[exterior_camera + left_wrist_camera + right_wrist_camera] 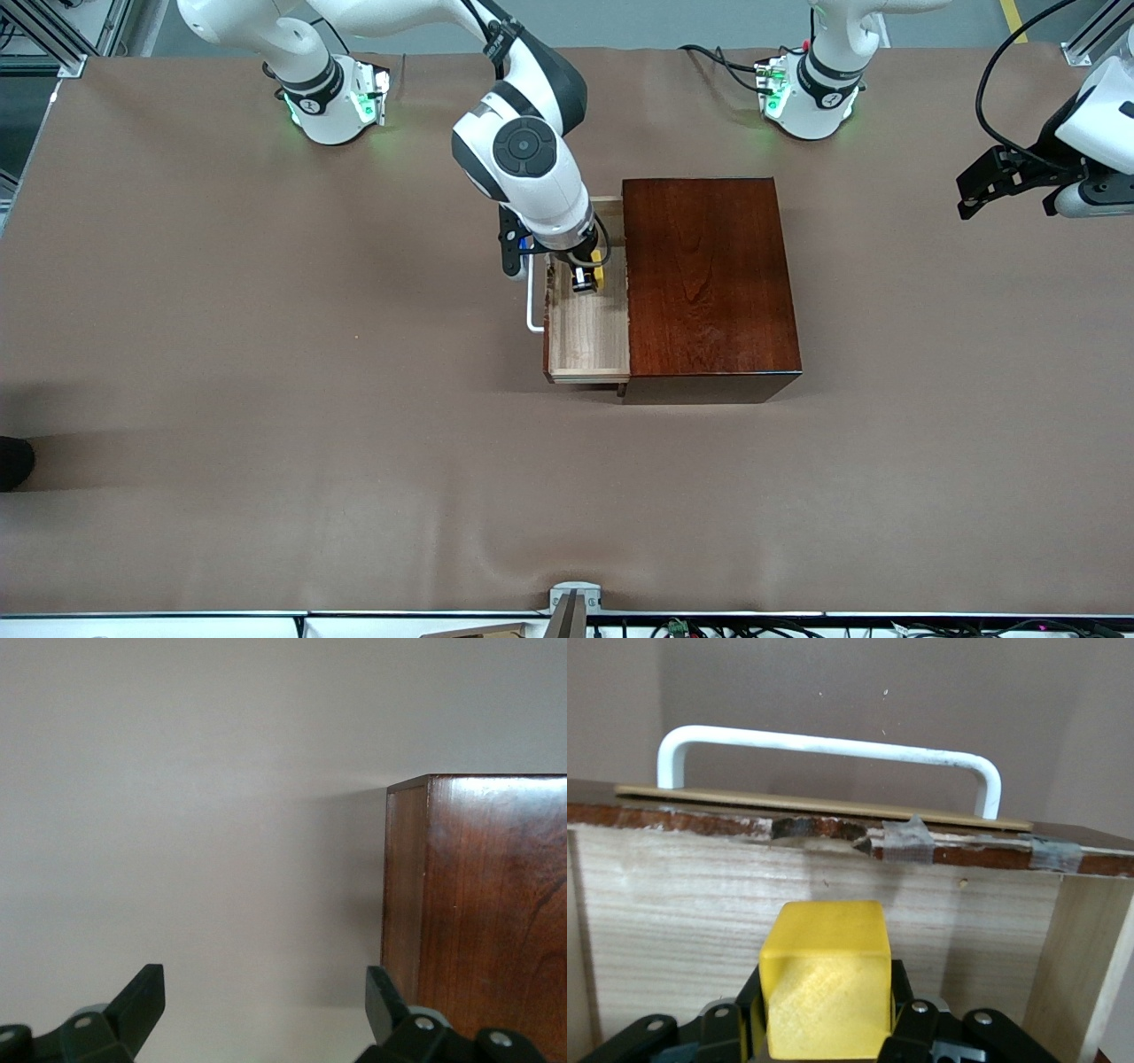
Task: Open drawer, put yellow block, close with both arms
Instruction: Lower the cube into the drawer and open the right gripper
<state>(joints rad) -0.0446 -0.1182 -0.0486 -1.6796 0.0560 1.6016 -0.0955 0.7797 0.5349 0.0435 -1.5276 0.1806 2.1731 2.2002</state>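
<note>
The drawer (589, 341) is pulled out of the dark mahogany box (709, 275) toward the right arm's end of the table, its white handle (532, 306) outermost. My right gripper (586, 279) is down in the drawer, shut on the yellow block (598, 270). In the right wrist view the yellow block (826, 979) sits between the fingers, over the pale drawer floor (700, 904), facing the handle (833, 749). My left gripper (974, 190) waits open and empty at the left arm's end of the table; the left wrist view shows the left gripper (266, 1001) and the box's side (478, 904).
The brown table cover (266, 399) spreads wide around the box. The arms' green-lit bases (332, 102) stand along the table edge farthest from the front camera. A small metal bracket (574, 602) sits at the edge nearest that camera.
</note>
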